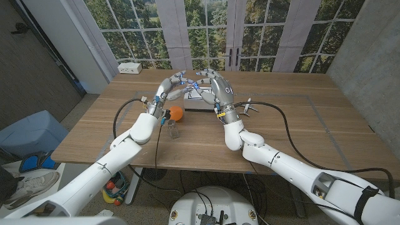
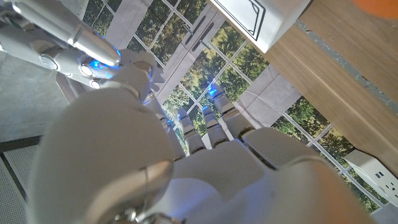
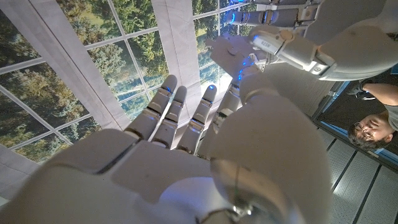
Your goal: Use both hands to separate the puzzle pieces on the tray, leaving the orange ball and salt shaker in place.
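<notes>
Both robot hands (image 1: pixel 199 87) raised over tray (image 1: pixel 199 107), grip unclear, orange ball (image 1: pixel 177 113) beside.

Ball (image 1: pixel 177 112): orange.
Tray (image 1: pixel 199 107): dark base; white top (image 2: pixel 258 22) with thin black outlines.
Bench (image 1: pixel 294 125): light brown wood grain.
Left robot hand (image 1: pixel 170 87), right robot hand (image 1: pixel 215 89): silver-grey, blue lights.
Shaker (image 1: pixel 174 130): clear.

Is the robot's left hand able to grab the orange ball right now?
Probably yes. The left hand hangs above the tray, and the orange ball sits on the table just beside that arm's wrist with nothing over it. The hand would need to draw back and come down.
</notes>
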Controlling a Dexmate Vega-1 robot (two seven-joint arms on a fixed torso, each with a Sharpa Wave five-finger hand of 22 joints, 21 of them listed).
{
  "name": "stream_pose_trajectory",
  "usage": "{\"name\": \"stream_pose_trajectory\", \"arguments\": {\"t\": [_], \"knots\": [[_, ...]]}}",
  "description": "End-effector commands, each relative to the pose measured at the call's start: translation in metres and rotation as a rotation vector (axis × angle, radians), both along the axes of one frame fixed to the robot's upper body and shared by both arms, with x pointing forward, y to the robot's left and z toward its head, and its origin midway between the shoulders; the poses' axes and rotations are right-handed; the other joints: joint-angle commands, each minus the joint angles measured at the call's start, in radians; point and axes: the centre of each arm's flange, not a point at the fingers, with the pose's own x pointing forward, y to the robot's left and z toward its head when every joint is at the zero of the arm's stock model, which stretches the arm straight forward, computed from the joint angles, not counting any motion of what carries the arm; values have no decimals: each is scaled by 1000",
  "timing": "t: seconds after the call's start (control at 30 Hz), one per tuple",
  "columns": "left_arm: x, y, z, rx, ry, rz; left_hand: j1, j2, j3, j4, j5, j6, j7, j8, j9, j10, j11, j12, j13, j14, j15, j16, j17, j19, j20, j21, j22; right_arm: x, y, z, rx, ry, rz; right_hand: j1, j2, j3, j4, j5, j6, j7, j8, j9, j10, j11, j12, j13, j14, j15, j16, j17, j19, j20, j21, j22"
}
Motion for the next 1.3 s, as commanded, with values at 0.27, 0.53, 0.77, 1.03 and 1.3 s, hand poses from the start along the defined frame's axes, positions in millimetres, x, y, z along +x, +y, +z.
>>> {"name": "stream_pose_trajectory", "arguments": {"t": [0.27, 0.53, 0.77, 1.03, 1.3], "knots": [[-5, -3, -7, -125, -27, 7, 18, 49, -22, 0, -1, 73, 49, 13, 11, 42, -3, 9, 5, 32, -116, 5, 1, 32, -14, 12, 6, -12, -3, -2, -31, -9, 26, -10, -5, 11, -3, 3, 13, -2, -1, 5, 12, -2, -4, 6, 4, -170, -3, 2, -1, -2, -3, 1], [-6, -6, -6, -84, -10, 61, 8, 108, -55, 14, 2, 10, 68, 10, 70, 57, 16, -5, 7, 32, -95, -2, 3, 19, -1, 11, 12, -14, -4, -3, -48, -23, 34, -12, -5, 15, -3, 4, 12, -4, -5, 5, 14, -2, -6, 7, 6, -171, -4, 1, -3, 1, -3, 1], [-6, -8, 0, -8, 1, 36, 19, 81, -110, -12, -2, -17, 48, 23, 110, -18, -5, -24, 7, 5, -83, -6, 2, 9, 8, 10, 11, -14, -4, -3, -44, -29, 33, -12, -5, 18, -3, 5, 16, -6, -6, 5, 16, -2, -7, 8, 9, -172, -6, 0, -5, 2, -4, 1], [-7, -10, 4, 62, 15, 16, 13, 5, -168, -6, 3, -152, -11, -82, 50, -68, 34, -23, 5, -21, -73, -8, 3, 1, 9, -2, 4, -15, -5, -2, -34, -34, 32, -11, -2, 23, -3, 5, 15, -4, -9, 5, 21, -3, -7, 8, 15, -174, -4, 1, -3, 2, -4, 1], [-14, -8, 3, -14, -21, -53, 38, 24, -176, 0, 7, 10, 16, -40, 28, -23, 18, -3, 5, 7, -77, 4, 4, 2, 19, -8, 4, -15, -5, -2, -32, -32, 23, -12, -4, 25, -4, 5, 15, -2, -12, 6, 25, -3, -8, 9, 17, -174, -5, 1, -2, 3, -4, 0]]}}
